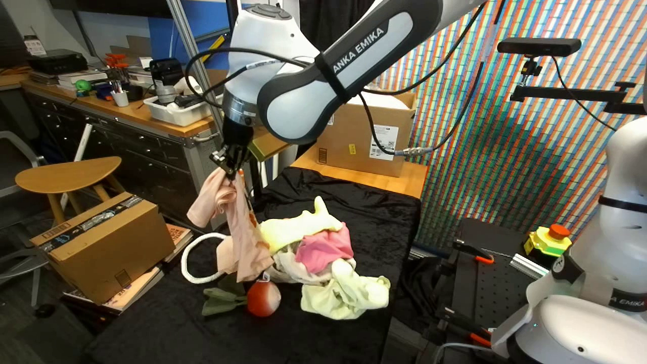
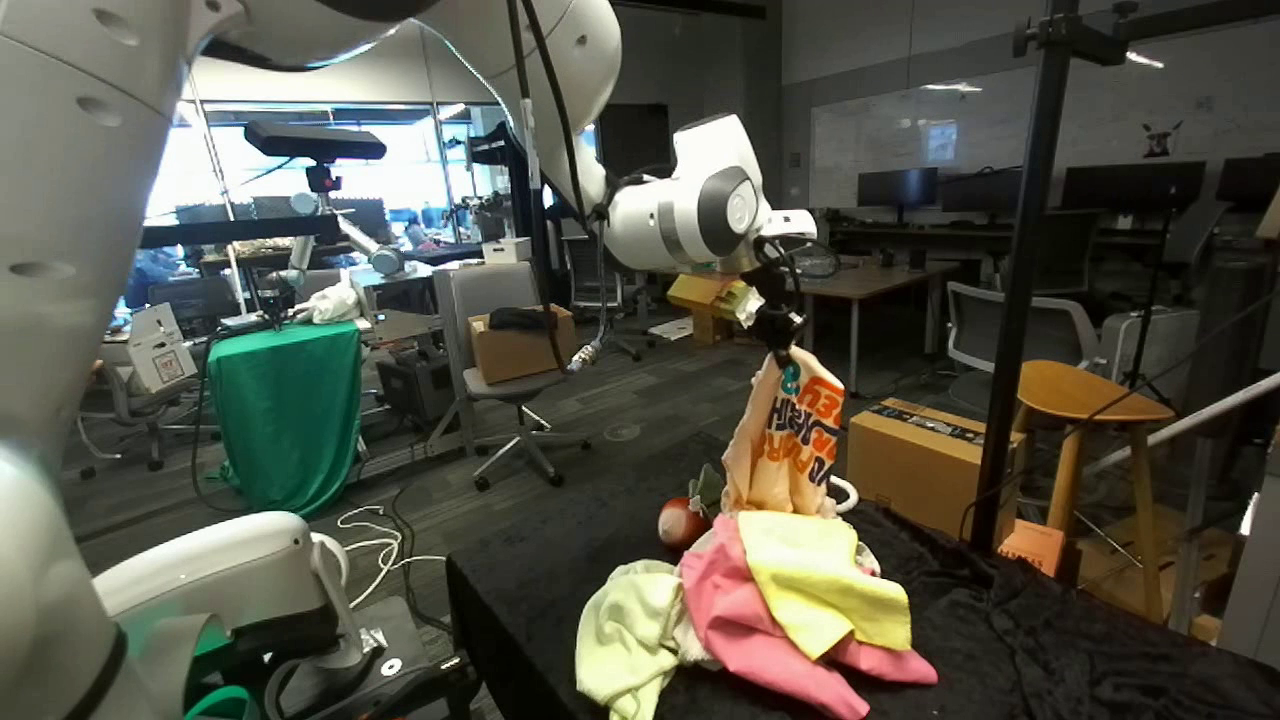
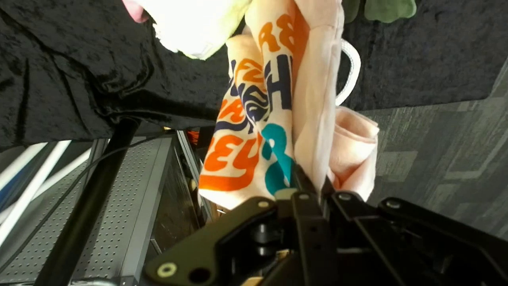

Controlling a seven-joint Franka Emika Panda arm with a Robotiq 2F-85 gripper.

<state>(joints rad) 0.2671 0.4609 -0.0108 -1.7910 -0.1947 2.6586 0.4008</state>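
Nearest the wrist camera, along the bottom of its frame, stands the black gripper (image 3: pixel 313 184); jaws pressed together, pinching a fold of pale pink cloth (image 3: pixel 315 99). The cloth bears lettering in orange, navy and teal and extends up through the centre of that frame; a rolled portion bulges just right of the grip.

In an exterior view, the same cloth (image 1: pixel 241 237) hangs left of centre, its lower end at the left edge of a fabric pile. I cannot tell whether that end touches the pile or the black table cover (image 1: pixel 323 344).

Pile, centre of the frame: yellow cloth (image 1: pixel 298 230) at the back, bright pink cloth (image 1: pixel 326 247) against it, pale green cloth (image 1: pixel 349 293) at lower right. White loop (image 1: pixel 188 263) curves out left of the hanging cloth. One red and white radish-shaped object (image 1: pixel 264 298), with green leaves, lies just below the cloth's lower end.

Surroundings: taped cardboard box (image 1: pixel 113 253), lower left; wooden stool (image 1: pixel 71 174), middle left; red button on a yellow housing (image 1: pixel 548 242), right side.
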